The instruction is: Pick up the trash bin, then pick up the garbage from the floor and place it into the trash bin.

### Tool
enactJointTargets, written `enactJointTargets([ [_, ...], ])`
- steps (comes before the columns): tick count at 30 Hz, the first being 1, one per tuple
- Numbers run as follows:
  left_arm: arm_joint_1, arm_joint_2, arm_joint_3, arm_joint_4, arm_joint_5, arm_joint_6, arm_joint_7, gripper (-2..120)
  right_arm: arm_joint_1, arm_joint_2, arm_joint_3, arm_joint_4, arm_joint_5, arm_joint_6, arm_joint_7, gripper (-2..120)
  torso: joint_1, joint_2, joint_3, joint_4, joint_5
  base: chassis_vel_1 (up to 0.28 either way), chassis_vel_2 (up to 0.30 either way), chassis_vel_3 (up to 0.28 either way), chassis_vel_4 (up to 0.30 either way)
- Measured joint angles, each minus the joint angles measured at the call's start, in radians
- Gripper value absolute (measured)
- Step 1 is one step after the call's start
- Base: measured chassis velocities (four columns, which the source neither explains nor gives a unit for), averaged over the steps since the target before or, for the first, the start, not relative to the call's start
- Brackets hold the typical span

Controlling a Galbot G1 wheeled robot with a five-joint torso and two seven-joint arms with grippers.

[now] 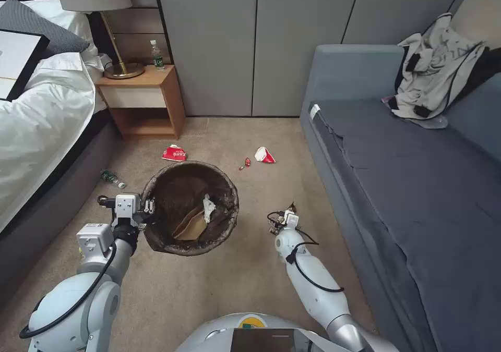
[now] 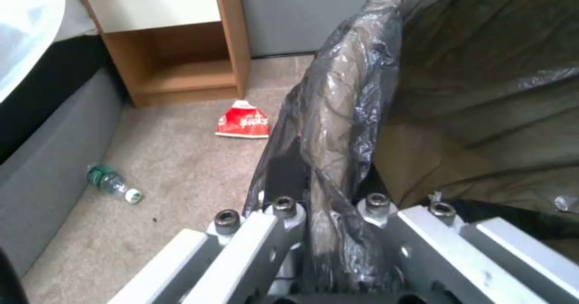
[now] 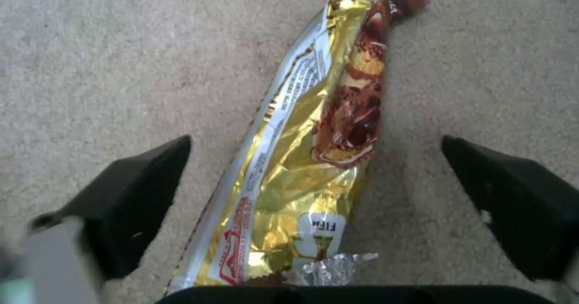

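Item one: the left gripper (image 1: 147, 206); I am holding the trash bin (image 1: 190, 208) with it, fingers clamped shut over the bag-lined rim on the bin's left side, the bin hanging above the carpet (image 1: 219, 284) in front of the base; a tan paper (image 1: 191, 226) and a white scrap (image 1: 209, 207) are lying inside it.

Item two: the right gripper (image 3: 314, 204); I am hovering it low over the yellow wrapper (image 3: 301, 159), fingers (image 3: 130, 200) spread wide, one on each side of the packet, nothing gripped yet; the wrapper is lying flat on the carpet to the right of the bin.

Item three: garbage outstanding; a red-and-white packet (image 1: 174, 154), a second packet (image 1: 264, 155), a small red scrap (image 1: 245, 163) and a green bottle (image 1: 112, 178) by the bed (image 1: 47, 133).

Item four: risks, as I am judging them; the wrapper is thin and slick (foil), so the pads may be closing on carpet and sliding it out; the packet is running lengthwise between the fingers, so a shallow descent could be pinching only a crease; the left grip is partly on loose bag film, which could be slipping or tipping the bin.
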Motion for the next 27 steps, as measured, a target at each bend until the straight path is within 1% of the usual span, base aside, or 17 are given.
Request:
enactJointTargets([
  [1, 0.000, 0.000, 0.000, 0.000, 0.000, 0.000, 0.000, 3, 0.000, 0.000, 0.000, 0.000, 0.000, 0.000, 0.000, 96, 0.000, 0.000, 0.000, 0.0000, 0.0000, 0.000, 0.000, 0.000, 0.000],
  [4, -0.001, 0.000, 0.002, 0.000, 0.002, 0.001, 0.001, 3, -0.003, 0.000, 0.000, 0.007, 0.000, 0.000, 0.000, 86, 0.000, 0.000, 0.000, -0.0001, 0.0000, 0.000, 0.000, 0.000, 0.000],
  [5, -0.002, 0.000, 0.003, 0.000, 0.002, 0.001, 0.002, 3, -0.003, 0.000, 0.000, 0.010, 0.001, 0.000, -0.001, 81, 0.000, 0.000, 0.000, -0.0001, 0.0000, 0.000, 0.000, 0.000, 0.000],
  [6, -0.002, 0.000, 0.003, 0.000, 0.002, 0.001, 0.002, 3, -0.003, 0.000, 0.000, 0.010, 0.001, 0.000, -0.001, 81, 0.000, 0.000, 0.000, -0.0001, 0.0000, 0.000, 0.000, 0.000, 0.000],
  [9, -0.009, 0.004, 0.005, 0.000, 0.002, 0.003, 0.003, 3, 0.000, 0.003, 0.001, 0.007, 0.005, 0.001, -0.003, 69, 0.000, 0.000, 0.000, -0.0001, 0.0000, 0.000, 0.000, 0.000, 0.000],
  [10, -0.012, 0.007, 0.005, 0.000, 0.001, 0.005, 0.003, 3, 0.001, 0.003, 0.001, 0.003, 0.006, 0.004, -0.004, 64, 0.000, 0.000, 0.000, -0.0001, 0.0000, 0.000, 0.000, 0.000, 0.000],
  [11, -0.012, 0.007, 0.005, 0.000, 0.001, 0.005, 0.003, 3, 0.001, 0.003, 0.001, 0.003, 0.006, 0.004, -0.004, 64, 0.000, 0.000, 0.000, -0.0001, 0.0000, 0.000, 0.000, 0.000, 0.000],
  [14, -0.015, 0.008, 0.004, 0.000, -0.001, 0.006, 0.004, 3, 0.001, 0.003, 0.001, 0.002, 0.007, 0.009, -0.006, 48, 0.000, 0.000, 0.000, 0.0000, 0.0000, 0.000, 0.000, 0.000, 0.000],
  [15, -0.015, 0.008, 0.004, 0.000, -0.001, 0.006, 0.004, 3, 0.001, 0.003, 0.001, 0.002, 0.007, 0.009, -0.006, 48, 0.000, 0.000, 0.000, 0.0000, 0.0000, 0.000, 0.000, 0.000, 0.000],
  [19, -0.013, 0.001, 0.005, 0.000, 0.007, 0.002, 0.012, 3, -0.003, 0.000, 0.001, 0.001, 0.005, 0.011, -0.006, 30, 0.000, 0.000, 0.000, 0.0000, 0.0000, 0.000, 0.000, 0.000, 0.000],
  [20, -0.013, 0.001, 0.005, 0.000, 0.007, 0.002, 0.012, 3, -0.003, 0.000, 0.001, 0.001, 0.005, 0.011, -0.006, 30, 0.000, 0.000, 0.000, 0.0000, 0.0000, 0.000, 0.000, 0.000, 0.000],
  [21, -0.012, 0.001, 0.005, 0.000, 0.008, 0.001, 0.012, 3, -0.003, 0.000, 0.001, 0.000, 0.005, 0.011, -0.006, 28, 0.000, 0.000, 0.000, -0.0001, 0.0000, 0.000, 0.000, 0.000, 0.000],
  [22, -0.013, 0.001, 0.005, 0.000, 0.008, 0.001, 0.013, 3, -0.002, 0.000, 0.000, -0.002, 0.004, 0.012, -0.007, 22, 0.000, 0.000, 0.000, 0.0000, 0.0000, 0.000, 0.000, 0.000, 0.000],
  [23, -0.013, 0.001, 0.005, 0.000, 0.008, 0.001, 0.013, 3, -0.002, 0.000, 0.000, -0.002, 0.004, 0.012, -0.007, 22, 0.000, 0.000, 0.000, 0.0000, 0.0000, 0.000, 0.000, 0.000, 0.000],
  [26, -0.018, 0.004, 0.008, 0.000, 0.009, 0.001, 0.014, 3, -0.001, 0.001, 0.000, -0.005, 0.003, 0.014, -0.008, 8, 0.000, 0.000, 0.000, -0.0001, 0.0000, 0.000, 0.000, 0.000, 0.000],
  [27, -0.019, 0.004, 0.011, 0.000, 0.009, 0.001, 0.014, 3, -0.001, 0.002, 0.000, -0.005, 0.003, 0.015, -0.009, 2, 0.000, 0.000, 0.000, 0.0000, 0.0000, 0.000, 0.000, 0.000, 0.000],
])
